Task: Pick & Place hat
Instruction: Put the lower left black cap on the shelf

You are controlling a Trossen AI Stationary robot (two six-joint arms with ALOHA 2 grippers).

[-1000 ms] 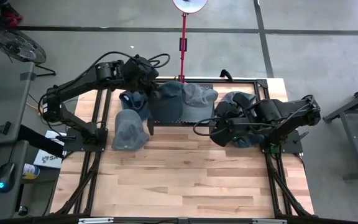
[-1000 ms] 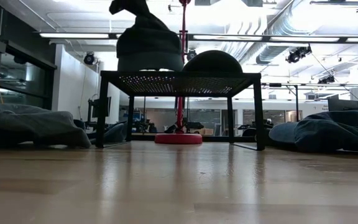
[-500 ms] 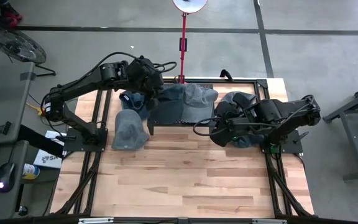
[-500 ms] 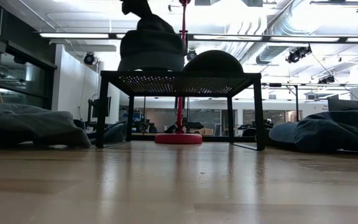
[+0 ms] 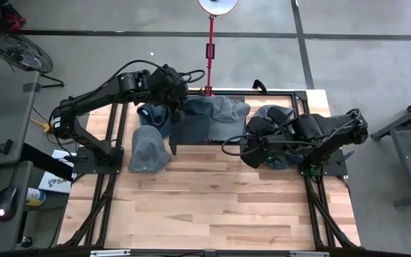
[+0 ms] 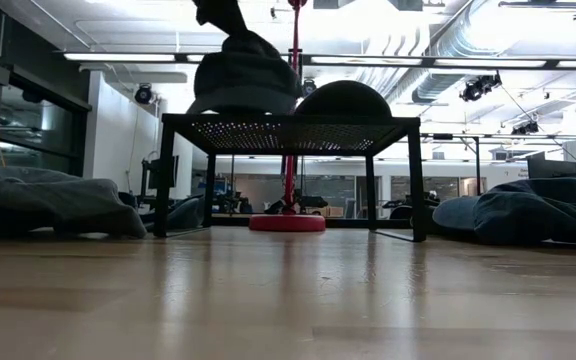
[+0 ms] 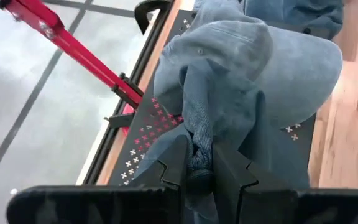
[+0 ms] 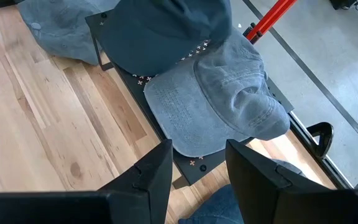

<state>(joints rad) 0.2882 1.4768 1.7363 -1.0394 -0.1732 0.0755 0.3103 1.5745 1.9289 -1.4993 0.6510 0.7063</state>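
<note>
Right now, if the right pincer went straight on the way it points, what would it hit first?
Most likely the light blue cap lying on the black perforated stand, straight ahead of the open right pincer; depth is uncertain.

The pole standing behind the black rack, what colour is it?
Red; the pole shows best in the high view.

Near the far edge of my wooden table (image 5: pixel 212 207), a red pole (image 5: pixel 210 50) rises from a round red base (image 6: pixel 287 223) to a white disc (image 5: pixel 217 6). Off to my left, a computer mouse (image 5: pixel 3 210) lies near, and a bicycle wheel (image 5: pixel 13 50) stands farther back.
</note>
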